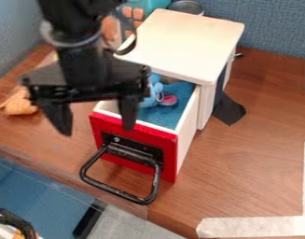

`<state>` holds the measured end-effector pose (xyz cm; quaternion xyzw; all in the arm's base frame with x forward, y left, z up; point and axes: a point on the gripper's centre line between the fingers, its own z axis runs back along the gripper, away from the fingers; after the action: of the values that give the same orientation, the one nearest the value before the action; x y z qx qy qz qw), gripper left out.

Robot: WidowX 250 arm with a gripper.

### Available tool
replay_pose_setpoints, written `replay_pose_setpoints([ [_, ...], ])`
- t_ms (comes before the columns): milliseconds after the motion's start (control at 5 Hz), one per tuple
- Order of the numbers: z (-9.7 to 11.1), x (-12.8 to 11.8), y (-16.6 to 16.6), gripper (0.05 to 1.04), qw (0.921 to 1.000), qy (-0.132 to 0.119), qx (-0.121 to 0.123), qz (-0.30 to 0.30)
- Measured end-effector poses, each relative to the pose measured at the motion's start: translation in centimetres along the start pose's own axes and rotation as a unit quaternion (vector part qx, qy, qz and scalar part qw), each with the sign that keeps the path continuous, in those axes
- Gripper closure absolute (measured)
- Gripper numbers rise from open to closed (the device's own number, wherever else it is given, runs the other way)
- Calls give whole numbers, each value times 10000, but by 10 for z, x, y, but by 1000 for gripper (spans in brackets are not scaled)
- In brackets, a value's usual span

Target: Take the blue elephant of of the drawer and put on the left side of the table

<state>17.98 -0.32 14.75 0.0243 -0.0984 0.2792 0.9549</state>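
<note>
Drawer unloading, judged to be at an early stage: the drawer (189, 112) is open, whereas removal of the elephant and its placement remain to be done. Nearest the lower edge, pale masking tape (254, 227), matt and slightly wrinkled, lies on the bench (257, 154), whose brown surface has a streaked wood grain and a soft sheen. The handle (120, 191) is a smooth black loop with rounded corners, mounted on a glossy red front panel (169, 161) of flat, rectangular form. Above the drawer front, the black end effector (97, 130) hangs with its two tapering fingers well apart and nothing between them.

Inside the white-walled drawer, toward its rear, sits the blue elephant (155, 88), a rounded figure with a pink ear (169, 100), resting on a blue lining of felt-like, nubbly texture. Extraction would call for a careful approach, since the cabinet top (185, 42) overhangs close by; this is a smooth, cream-white slab with rounded corners. To the view's left, the presumed destination side of the bench, lies an irregular orange item (19, 103). Dark, limp fabric (229, 111) lies beside the cabinet. Farthest away stands a blue partition (273, 28) with a woven surface.
</note>
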Motion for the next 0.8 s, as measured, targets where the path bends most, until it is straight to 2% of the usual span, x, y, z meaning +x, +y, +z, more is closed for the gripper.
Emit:
replay_pose_setpoints([
  [200,-10,18,-16,83,9998,61,43,-164],
  [400,-19,31,-29,84,9973,41,14,-731],
  [600,-28,38,-35,83,9926,-19,-8,-1211],
  [800,-35,52,-39,83,9901,-154,-128,-1392],
])
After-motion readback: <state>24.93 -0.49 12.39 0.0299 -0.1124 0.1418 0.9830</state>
